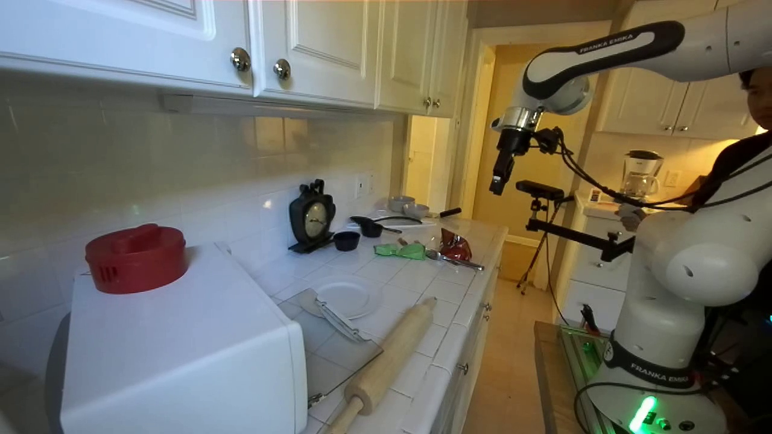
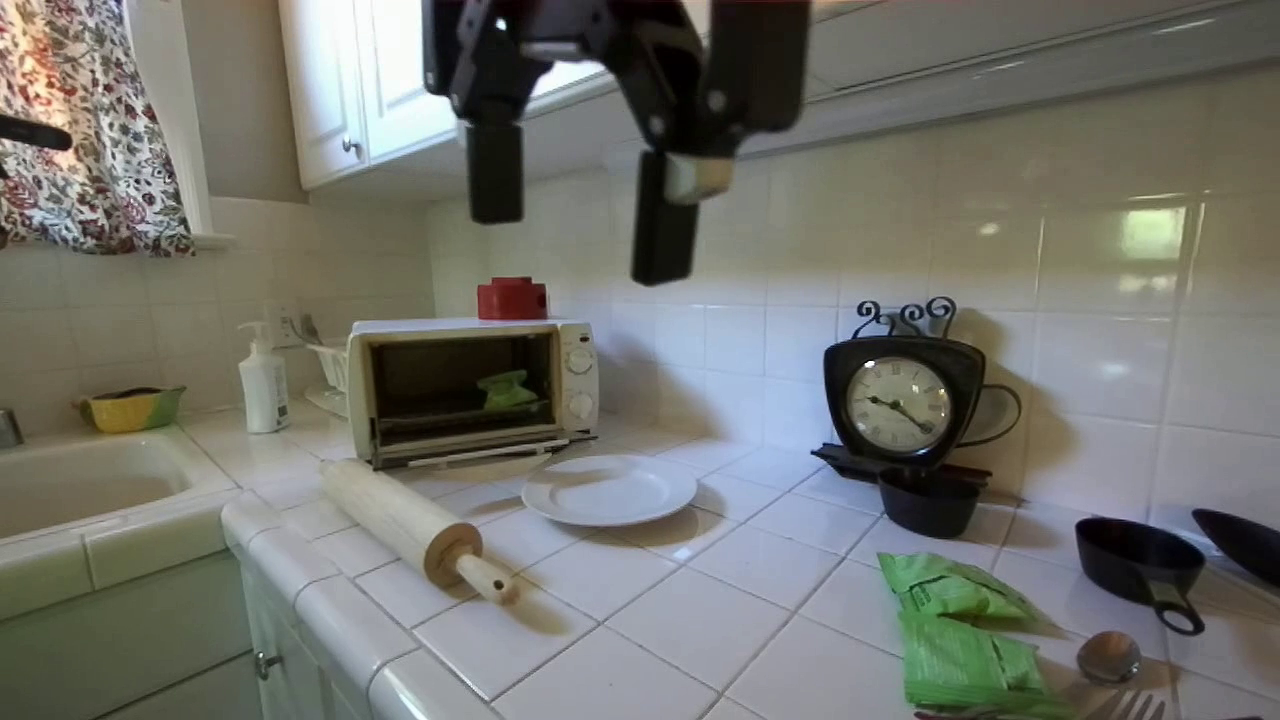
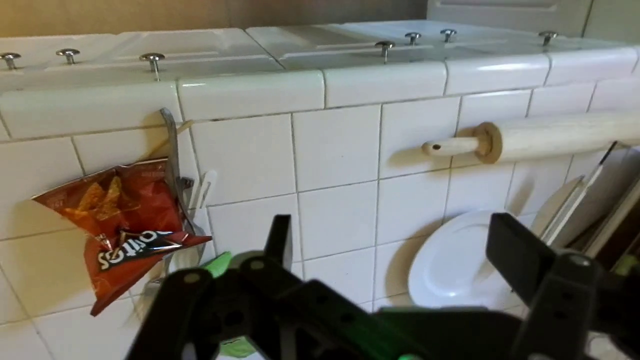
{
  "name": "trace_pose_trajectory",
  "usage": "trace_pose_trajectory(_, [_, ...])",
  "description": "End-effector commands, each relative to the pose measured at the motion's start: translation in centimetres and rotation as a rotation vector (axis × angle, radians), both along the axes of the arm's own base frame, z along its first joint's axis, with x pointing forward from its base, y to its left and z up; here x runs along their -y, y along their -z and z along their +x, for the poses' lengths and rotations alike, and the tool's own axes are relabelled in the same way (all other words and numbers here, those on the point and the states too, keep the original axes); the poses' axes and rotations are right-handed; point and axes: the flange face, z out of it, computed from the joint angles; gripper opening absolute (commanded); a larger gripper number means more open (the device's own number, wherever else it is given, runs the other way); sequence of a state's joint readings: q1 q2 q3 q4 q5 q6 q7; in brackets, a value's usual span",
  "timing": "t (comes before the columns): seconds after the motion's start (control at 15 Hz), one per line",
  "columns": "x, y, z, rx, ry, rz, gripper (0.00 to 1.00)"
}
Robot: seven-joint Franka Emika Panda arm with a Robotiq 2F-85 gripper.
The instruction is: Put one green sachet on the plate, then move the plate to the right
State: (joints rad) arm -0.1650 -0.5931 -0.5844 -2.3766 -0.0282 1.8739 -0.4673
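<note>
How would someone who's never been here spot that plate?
On the tiled counter, find the white toaster oven. In front of its opening lies the plate: shallow, white and round, unlike the long wooden rolling pin nearby.

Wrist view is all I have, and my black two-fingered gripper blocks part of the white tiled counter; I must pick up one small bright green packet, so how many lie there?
Observer: Two show in an exterior view: one small bright green packet and, close by it, a second green packet.
Operator: Anything tall near them?
Observer: Yes, in both exterior views a black teacup-shaped clock stands by the pale tiled wall.
Operator: Am I touching anything?
Observer: No, in both exterior views the black two-fingered gripper hangs in the air.
</note>
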Motion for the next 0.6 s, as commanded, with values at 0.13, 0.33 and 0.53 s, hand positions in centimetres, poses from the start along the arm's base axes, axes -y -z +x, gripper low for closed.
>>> trace_pose_trajectory(0.13, [5.6, 1.7, 3.6, 0.05, 0.206, -0.069, 1.0])
trace_pose_trajectory(0.33, [9.1, 2.9, 6.3, 0.043, 0.267, -0.127, 1.0])
trace_pose_trajectory(0.53, [11.8, 4.5, 9.5, 0.012, 0.313, -0.148, 1.0])
